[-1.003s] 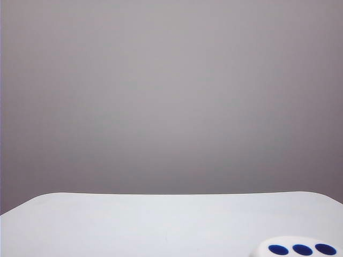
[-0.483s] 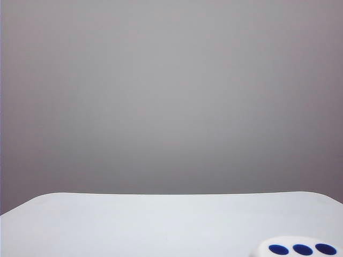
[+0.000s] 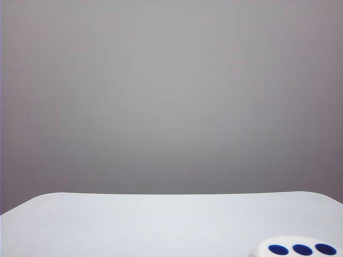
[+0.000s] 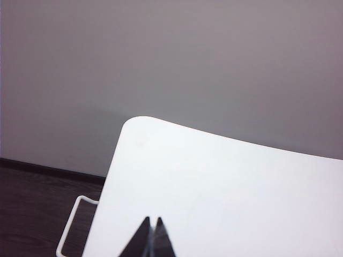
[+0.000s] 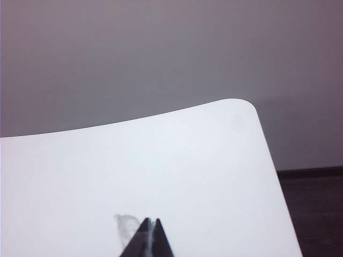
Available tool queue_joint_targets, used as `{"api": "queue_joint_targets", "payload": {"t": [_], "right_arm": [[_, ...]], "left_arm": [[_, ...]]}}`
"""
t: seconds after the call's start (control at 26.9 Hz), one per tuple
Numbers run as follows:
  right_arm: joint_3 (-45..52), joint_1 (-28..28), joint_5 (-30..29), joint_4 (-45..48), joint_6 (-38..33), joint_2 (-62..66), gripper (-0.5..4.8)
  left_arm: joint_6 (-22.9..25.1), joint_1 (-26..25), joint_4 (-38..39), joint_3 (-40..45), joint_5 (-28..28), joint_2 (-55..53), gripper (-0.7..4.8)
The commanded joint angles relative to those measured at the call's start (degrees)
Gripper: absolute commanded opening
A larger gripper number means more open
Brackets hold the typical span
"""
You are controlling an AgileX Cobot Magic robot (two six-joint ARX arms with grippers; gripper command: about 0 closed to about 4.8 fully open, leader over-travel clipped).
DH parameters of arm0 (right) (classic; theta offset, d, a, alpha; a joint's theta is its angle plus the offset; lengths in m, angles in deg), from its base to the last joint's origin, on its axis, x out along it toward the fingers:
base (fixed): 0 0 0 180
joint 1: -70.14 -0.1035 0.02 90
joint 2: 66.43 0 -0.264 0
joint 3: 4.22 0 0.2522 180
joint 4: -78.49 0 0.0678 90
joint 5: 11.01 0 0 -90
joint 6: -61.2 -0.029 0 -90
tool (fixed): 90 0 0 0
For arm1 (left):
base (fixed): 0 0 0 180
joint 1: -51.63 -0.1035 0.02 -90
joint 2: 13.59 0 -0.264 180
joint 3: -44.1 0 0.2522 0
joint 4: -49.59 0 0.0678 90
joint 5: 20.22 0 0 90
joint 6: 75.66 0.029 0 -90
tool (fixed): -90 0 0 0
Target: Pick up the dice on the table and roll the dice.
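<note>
The white dice [image 3: 297, 248] lies on the white table [image 3: 161, 225] at the near right corner of the exterior view, cut off by the frame edge, its top face showing three dark blue pips in a row. Neither gripper appears in the exterior view. In the left wrist view my left gripper [image 4: 152, 220] is shut and empty, its dark tips together above the table [image 4: 225, 182] near a rounded corner. In the right wrist view my right gripper [image 5: 151, 220] is shut and empty above the table [image 5: 134, 160]. The dice shows in neither wrist view.
A white wire bracket [image 4: 72, 225] sticks out from the table's side over the dark floor [image 4: 37, 209]. A faint grey smudge [image 5: 126, 225] marks the tabletop beside the right gripper tips. A plain grey wall [image 3: 171, 96] stands behind the table.
</note>
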Motion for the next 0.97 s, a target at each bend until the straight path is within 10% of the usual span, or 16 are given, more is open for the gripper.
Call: {"api": "queue_joint_targets", "payload": {"t": [0.04, 0.97], "right_arm": [[0.35, 0.02, 1.18, 0.17, -0.13, -0.11, 0.00], [0.33, -0.02, 1.01, 0.28, -0.20, -0.13, -0.01]], "left_arm": [[1.51, 0.04, 0.63, -0.09, 0.00, 0.02, 0.00], [0.83, 2.40, 0.48, -0.09, -0.15, 0.02, -0.01]]}}
